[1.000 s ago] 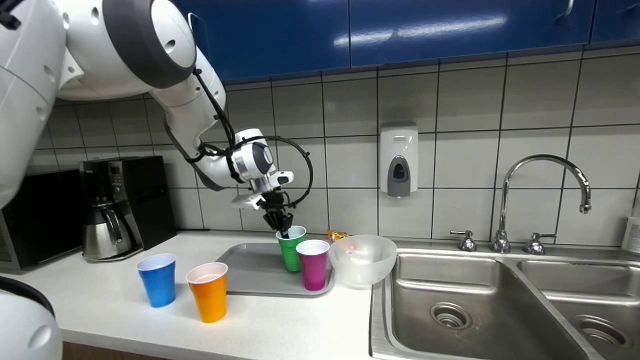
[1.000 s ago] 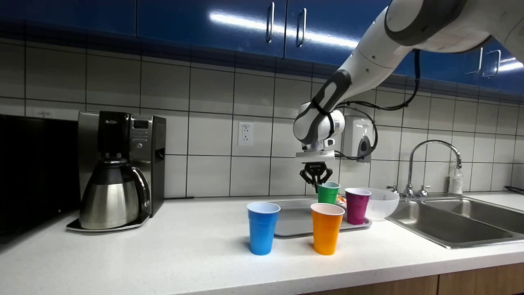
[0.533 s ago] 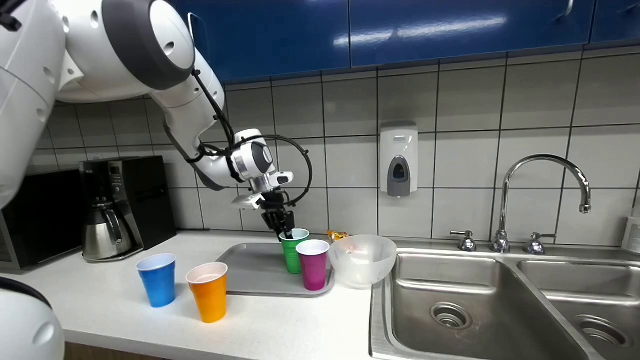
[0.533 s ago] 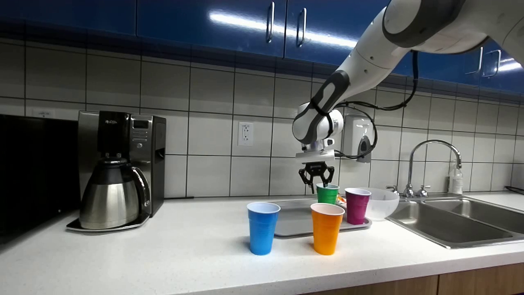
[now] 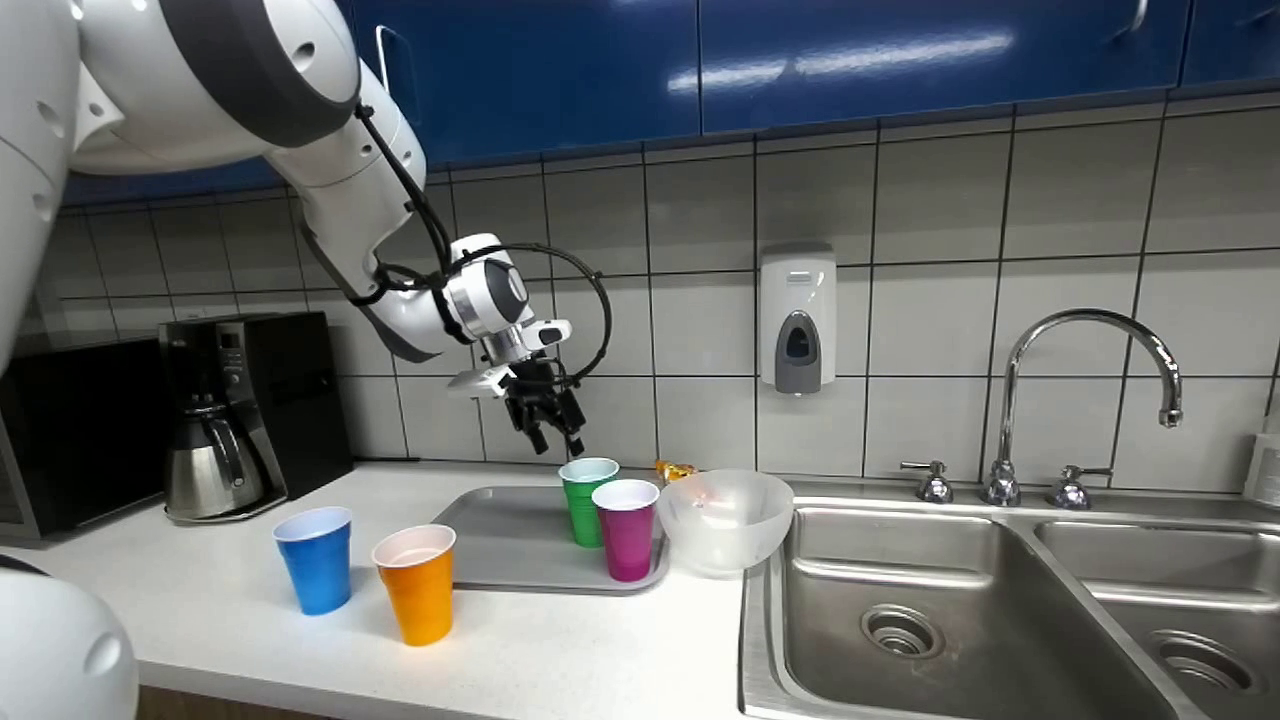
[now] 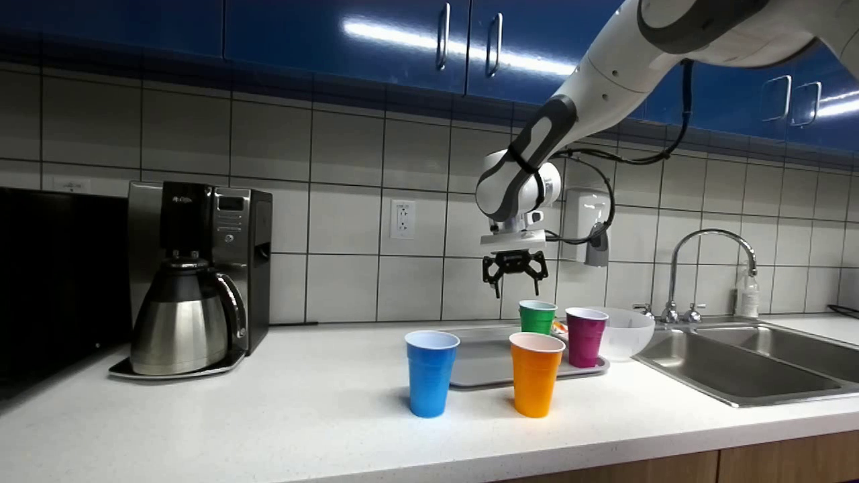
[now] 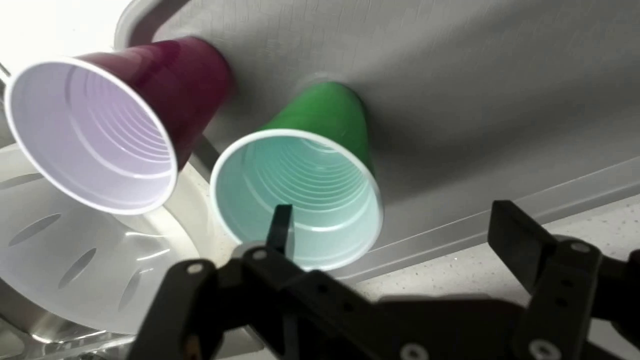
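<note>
Clearly, the black 2-finger gripper (image 6: pixel 517 294) at the end of the white robot arm (image 6: pixel 612 87) has its fingers (image 7: pixel 520 240) spread wide apart. It hangs just above a green plastic cup (image 5: pixel 582 510) with a white rim and a pale inside, and a small gap shows between fingertips and rim in both exterior views. The green cup stands upright on a flat, grey, round-cornered tray (image 5: pixel 500 540), toward the end nearest the 2-basin stainless-steel sink (image 5: pixel 765 640). In the wrist view, 1 finger overlaps the cup's mouth, while the opposite finger shows across the tray's edge.

Just beside the green cup, yet apart from it, a purple plastic cup (image 5: pixel 628 535) stands upright on the same tray. Past that end, a translucent white plastic bowl (image 5: pixel 722 525) stands on the pale speckled counter (image 6: pixel 282 416); whether it touches the tray cannot be told. Part of a small shiny orange item (image 5: pixel 675 470) shows behind it. Nearer the counter's front edge, a blue plastic cup (image 6: pixel 431 379) and an orange plastic cup (image 6: pixel 535 382) stand upright, near each other but apart.

A curved chrome faucet (image 5: pixel 1008 410) rises behind the sink. A white-and-grey plastic soap dispenser (image 5: pixel 797 325) is fixed to the pale tiled wall (image 6: pixel 345 218) beneath glossy blue cabinets (image 6: pixel 302 40). A steel carafe (image 6: pixel 180 335) sits in a black-and-silver coffee maker (image 6: pixel 231 251).
</note>
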Controlling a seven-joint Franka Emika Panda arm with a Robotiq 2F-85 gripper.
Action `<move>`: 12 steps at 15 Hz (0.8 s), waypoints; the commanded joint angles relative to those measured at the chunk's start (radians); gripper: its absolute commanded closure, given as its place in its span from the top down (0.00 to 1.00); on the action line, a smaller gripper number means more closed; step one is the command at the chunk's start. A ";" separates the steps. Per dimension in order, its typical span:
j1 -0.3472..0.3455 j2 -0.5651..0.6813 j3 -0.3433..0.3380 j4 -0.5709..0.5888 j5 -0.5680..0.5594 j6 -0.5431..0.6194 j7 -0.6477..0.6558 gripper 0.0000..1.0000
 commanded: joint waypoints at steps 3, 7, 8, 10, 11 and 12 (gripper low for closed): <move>0.017 -0.144 -0.012 -0.161 -0.099 0.043 0.068 1.00; -0.006 -0.240 0.015 -0.270 -0.093 0.050 0.060 1.00; -0.009 -0.267 0.020 -0.302 -0.092 0.058 0.058 1.00; -0.015 -0.317 0.034 -0.359 -0.083 0.069 0.053 1.00; -0.021 -0.340 0.044 -0.384 -0.072 0.071 0.045 1.00; -0.031 -0.366 0.059 -0.410 -0.044 0.069 0.016 1.00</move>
